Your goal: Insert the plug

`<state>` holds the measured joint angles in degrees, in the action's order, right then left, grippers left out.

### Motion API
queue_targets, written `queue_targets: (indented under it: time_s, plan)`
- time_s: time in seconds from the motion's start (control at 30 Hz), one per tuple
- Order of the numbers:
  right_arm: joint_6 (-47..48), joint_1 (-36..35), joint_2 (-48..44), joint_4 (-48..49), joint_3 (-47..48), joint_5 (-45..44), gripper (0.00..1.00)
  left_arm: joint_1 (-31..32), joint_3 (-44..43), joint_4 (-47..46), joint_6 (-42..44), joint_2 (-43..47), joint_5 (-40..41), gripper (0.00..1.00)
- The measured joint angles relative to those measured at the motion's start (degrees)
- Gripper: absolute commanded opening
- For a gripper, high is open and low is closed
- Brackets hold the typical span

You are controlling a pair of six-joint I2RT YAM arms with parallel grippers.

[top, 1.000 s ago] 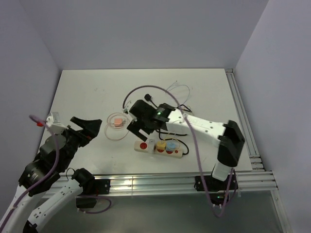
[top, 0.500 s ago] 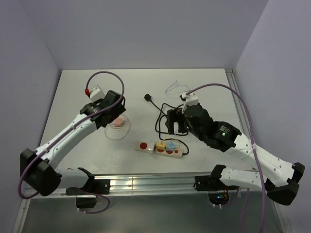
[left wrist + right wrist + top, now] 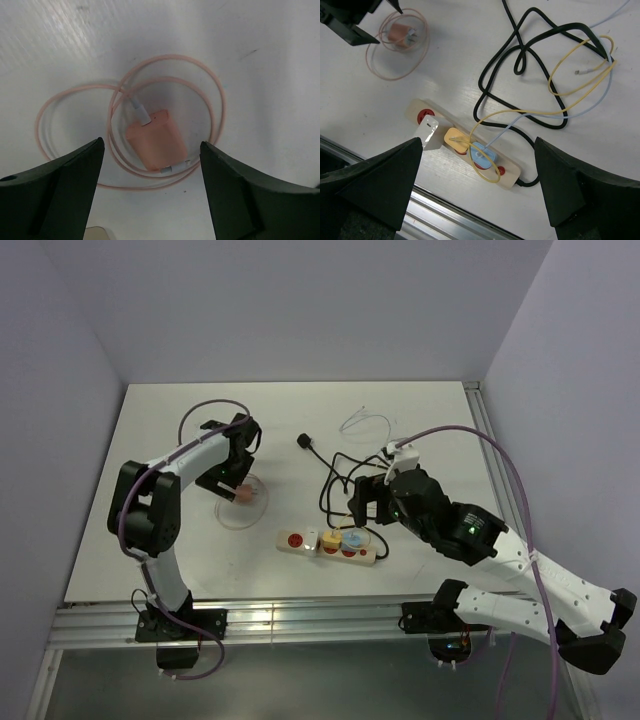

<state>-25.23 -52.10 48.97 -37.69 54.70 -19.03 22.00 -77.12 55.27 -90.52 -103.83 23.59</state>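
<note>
Plug (image 3: 243, 496) lies inside its coil (image 3: 216, 100), worktop (image 3: 420, 410) left-centre. Left gripper (image 3: 150, 145) open, jaws straddling it, likely for pickup. Right gripper (image 3: 477, 145) open over strip (image 3: 330, 543) near front edge, probably to steady it.

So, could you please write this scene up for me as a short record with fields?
left gripper: open, one finger on each side of the pink charger, not touching it
pink charger: lying on the table inside its coiled pink cable, unplugged
right gripper: open, empty, above the power strip
power strip: white plug, yellow plug and blue plug in a row
black cable: loose loops beyond the strip
task state: charger not yet picked up
</note>
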Motion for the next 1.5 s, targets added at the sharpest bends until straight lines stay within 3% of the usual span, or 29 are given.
queue_targets:
  time_s: [0.17, 0.33, 0.37, 0.53, 0.63, 0.67, 0.9, 1.07, 1.27, 1.43, 1.5]
  plan:
    - [0.66, 0.00, -1.55, 0.46, -1.55, -0.09, 1.00, -0.07, 1.75, -1.92, -3.89, -2.25, -4.00, 0.78]
    - [1.20, 0.00, -3.37, 0.50, -4.09, -0.39, 1.00, -0.07, 3.78, -3.41, -6.49, -2.25, -5.31, 0.68]
    - [1.29, 0.00, -3.52, 0.52, -4.39, -0.50, 1.00, -0.07, 3.80, -3.58, -6.73, -2.25, -5.35, 0.58]
    - [1.70, 0.00, -2.80, 0.59, -4.52, -0.68, 1.00, -0.09, 3.82, -4.57, -7.50, -2.29, -5.46, 0.35]
    - [1.75, 0.00, -2.19, 0.85, -4.52, -0.50, 1.00, -0.09, 3.82, -5.22, -6.34, -2.29, -5.38, 0.14]
    - [1.77, 0.00, -2.01, 0.96, -4.52, -0.39, 1.00, -0.09, 3.80, -5.33, -5.64, -2.29, -5.27, 0.00]
    - [2.29, 0.00, -0.35, 2.03, -4.50, 1.42, 1.00, 2.03, 4.83, -7.54, 5.75, 0.68, 0.72, 0.00]
    - [2.29, 0.00, 4.00, 2.99, -3.10, 4.11, 1.00, 9.86, 13.64, -16.02, 18.88, 17.97, 3.50, 0.00]
    - [0.20, 0.66, 8.94, 5.86, 0.42, 11.32, 1.00, 12.81, 28.70, -36.20, 37.70, 45.31, -12.52, 0.00]
    - [-2.43, 4.37, 10.62, 8.17, 6.69, 19.98, 0.81, 12.70, 33.44, -46.29, 47.82, 56.30, -26.95, 0.00]
    - [-3.69, 5.38, 11.26, 9.53, 9.27, 23.43, 0.70, 12.70, 33.77, -48.98, 49.94, 57.46, -31.56, 0.00]
